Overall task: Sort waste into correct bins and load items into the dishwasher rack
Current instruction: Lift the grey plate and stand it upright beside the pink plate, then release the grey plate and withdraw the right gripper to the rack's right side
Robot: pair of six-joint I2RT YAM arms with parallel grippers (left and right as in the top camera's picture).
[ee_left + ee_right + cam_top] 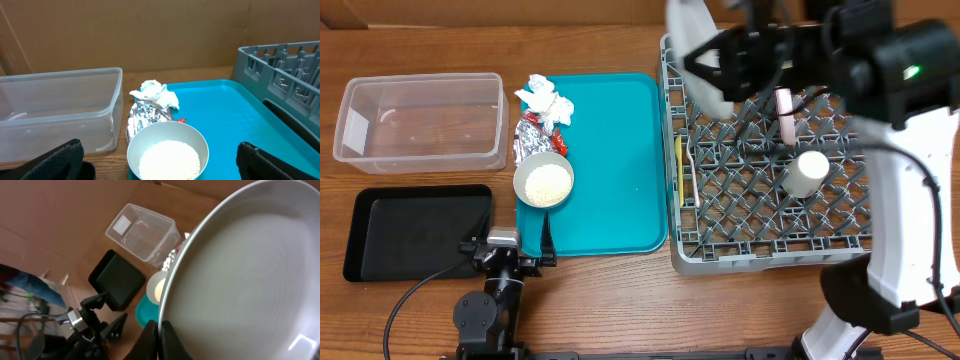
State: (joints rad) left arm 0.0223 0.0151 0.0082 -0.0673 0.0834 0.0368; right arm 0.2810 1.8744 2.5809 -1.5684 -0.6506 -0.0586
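Plainly, the pale plate (240, 275) hangs on a tilt above the far-left corner of the dishwasher rack (760, 262), pinched at its rim by the right tool (161, 339). That thin edge hold may let it swing or slip. It could then strike the pegs or land across the yellow utensil (680, 165). The left tool (508, 248) gapes wide, holding nothing, near the rice bowl (167, 152).

Pale plate (690, 22) in right gripper (703, 62), above the grey rack (772, 215).
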